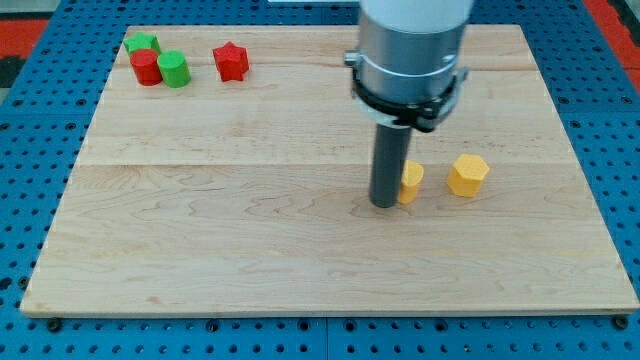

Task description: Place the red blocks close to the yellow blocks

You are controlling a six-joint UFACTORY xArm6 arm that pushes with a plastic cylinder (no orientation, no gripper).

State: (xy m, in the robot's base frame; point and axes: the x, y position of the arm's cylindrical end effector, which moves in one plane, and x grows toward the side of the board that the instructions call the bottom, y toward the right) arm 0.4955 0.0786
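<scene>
A red star block lies near the view's top left. A red cylinder sits further left, between a green star-like block and a green cylinder, touching or nearly touching both. A yellow block, partly hidden by the rod, lies right of centre. A yellow hexagonal block lies a little to its right. My tip rests on the board right against the left side of the partly hidden yellow block, far from the red blocks.
The wooden board lies on a blue perforated table. The arm's grey body hangs over the board's top right part.
</scene>
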